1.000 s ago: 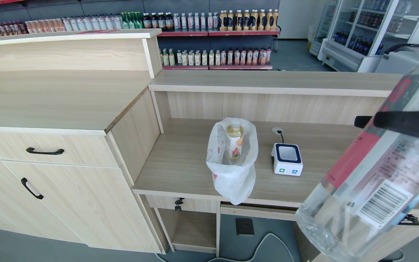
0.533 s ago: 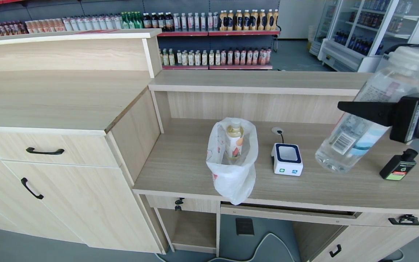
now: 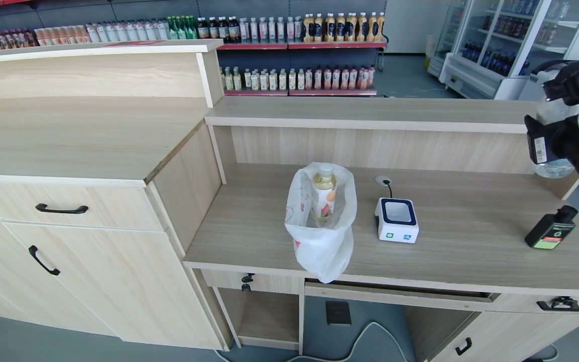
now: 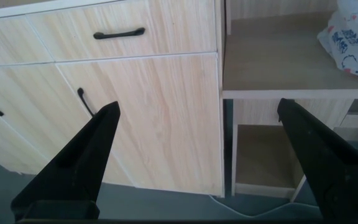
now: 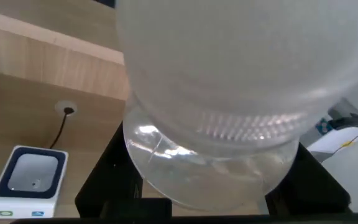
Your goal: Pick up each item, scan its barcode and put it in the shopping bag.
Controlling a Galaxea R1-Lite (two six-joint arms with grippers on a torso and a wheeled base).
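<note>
My right gripper (image 3: 556,143) is shut on a clear water bottle (image 3: 552,166), held up at the far right above the back of the counter; in the right wrist view the bottle (image 5: 229,93) bulks between the black fingers (image 5: 104,186). A white shopping bag (image 3: 322,221) stands on the counter with a yellow drink bottle (image 3: 323,193) inside. The white barcode scanner (image 3: 396,219) sits just right of the bag, and shows too in the right wrist view as scanner (image 5: 28,180). My left gripper (image 4: 204,162) hangs open low in front of the cabinet doors, holding nothing.
A small dark bottle (image 3: 551,229) with a green and red label lies near the counter's right end. A raised wooden shelf (image 3: 370,113) runs behind the counter, and a taller cabinet (image 3: 83,136) stands to the left. The bag's edge (image 4: 353,37) shows on the counter.
My right gripper has carried the water bottle from close before the head camera back and to the right, up near the counter's far right end. The dark bottle has come into sight.
</note>
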